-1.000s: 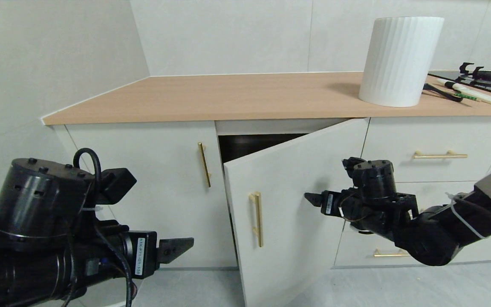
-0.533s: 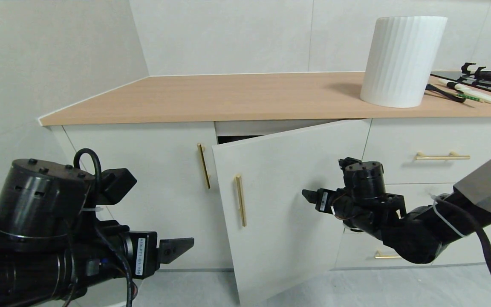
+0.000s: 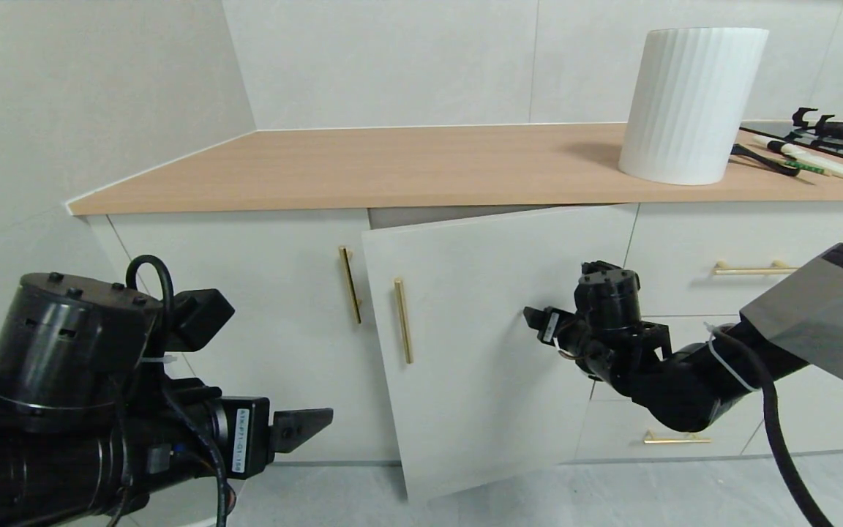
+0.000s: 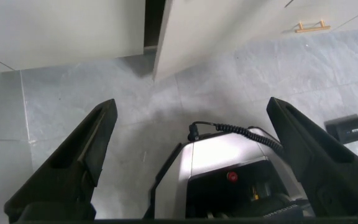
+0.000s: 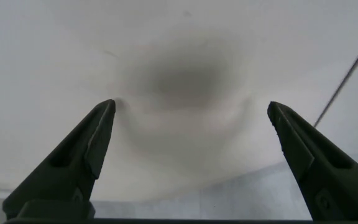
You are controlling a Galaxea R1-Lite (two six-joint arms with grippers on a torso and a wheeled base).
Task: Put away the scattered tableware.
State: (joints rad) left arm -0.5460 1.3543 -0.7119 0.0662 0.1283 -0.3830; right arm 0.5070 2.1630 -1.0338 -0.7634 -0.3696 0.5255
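Note:
Several utensils lie on the wooden counter at the far right, beside a tall white ribbed container. Below the counter, a white cabinet door with a gold handle stands slightly ajar. My right gripper is at the door's face, right of the handle; in the right wrist view it is open with the door close in front. My left gripper hangs low at the left, open above the floor and holding nothing.
A stove burner sits at the counter's far right end. Drawers with gold handles are right of the door, and another cabinet door is to its left. Grey tile floor lies below.
The cabinet door has swung from well open to nearly shut, with my right gripper moving forward against its face. The left arm has stayed still.

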